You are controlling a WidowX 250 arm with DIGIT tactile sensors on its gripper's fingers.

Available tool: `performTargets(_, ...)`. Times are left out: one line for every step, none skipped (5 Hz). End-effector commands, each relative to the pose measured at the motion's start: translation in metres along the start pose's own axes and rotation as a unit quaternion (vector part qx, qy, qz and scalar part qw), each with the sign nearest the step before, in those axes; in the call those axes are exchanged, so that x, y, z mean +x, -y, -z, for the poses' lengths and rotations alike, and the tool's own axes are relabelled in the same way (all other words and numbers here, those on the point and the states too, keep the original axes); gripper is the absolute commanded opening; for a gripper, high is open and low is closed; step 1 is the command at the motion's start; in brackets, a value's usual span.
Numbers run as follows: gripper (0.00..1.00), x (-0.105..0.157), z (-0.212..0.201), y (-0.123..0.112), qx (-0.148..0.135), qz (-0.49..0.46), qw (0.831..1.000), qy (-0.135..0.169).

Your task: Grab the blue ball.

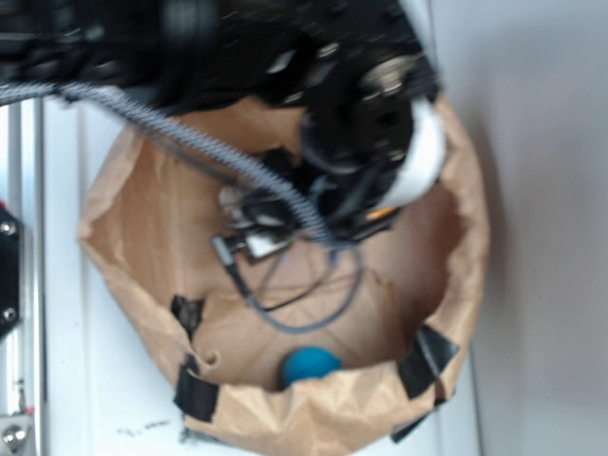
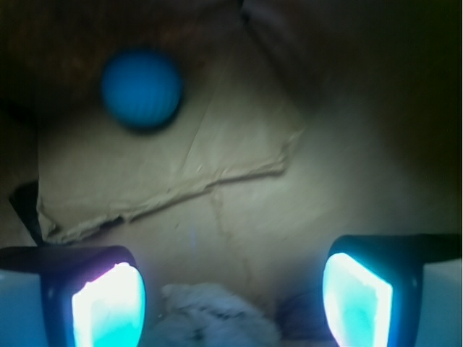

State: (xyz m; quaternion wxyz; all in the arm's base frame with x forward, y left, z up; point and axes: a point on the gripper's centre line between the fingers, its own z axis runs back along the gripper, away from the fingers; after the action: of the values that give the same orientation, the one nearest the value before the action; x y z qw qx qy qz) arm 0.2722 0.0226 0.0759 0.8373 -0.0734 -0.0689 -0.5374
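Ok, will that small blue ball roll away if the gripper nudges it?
Probably. The small teal-blue matte ball is round and lies loose on the creased brown paper bag floor, so a nudge should roll it. The bag wall right beside it may stop it.

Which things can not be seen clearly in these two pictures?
- Gripper: in the exterior view the blurred arm covers it; the wrist view cuts its fingers at the bottom edge.
- White wad: wrist view, cut by the bottom edge and blurred; what it is cannot be told.
- Ball: exterior view, its lower part is behind the bag wall.
- Bag's far wall: wrist view, too dark.
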Motion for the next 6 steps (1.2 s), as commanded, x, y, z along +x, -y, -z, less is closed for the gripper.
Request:
performTargets(1.00,0.044,-0.003,0.033,0.037,0.076,0.996,0.026)
performTargets(1.00,0.065,0.012,0.023,0.036,0.076,0.995,0.050)
performTargets(1.00,0.073,0.028,0.013,0.046,0.073,0.990,0.107)
performTargets(1.00,0.074,0.043,0.008,0.035,0.079,0.989,0.117)
performTargets(0.95,0.072,0.057,0.011,0.013,0.095,0.990,0.099)
performTargets(0.00,0.065,0.058,0.007,-0.001,0.083,0.991,0.100)
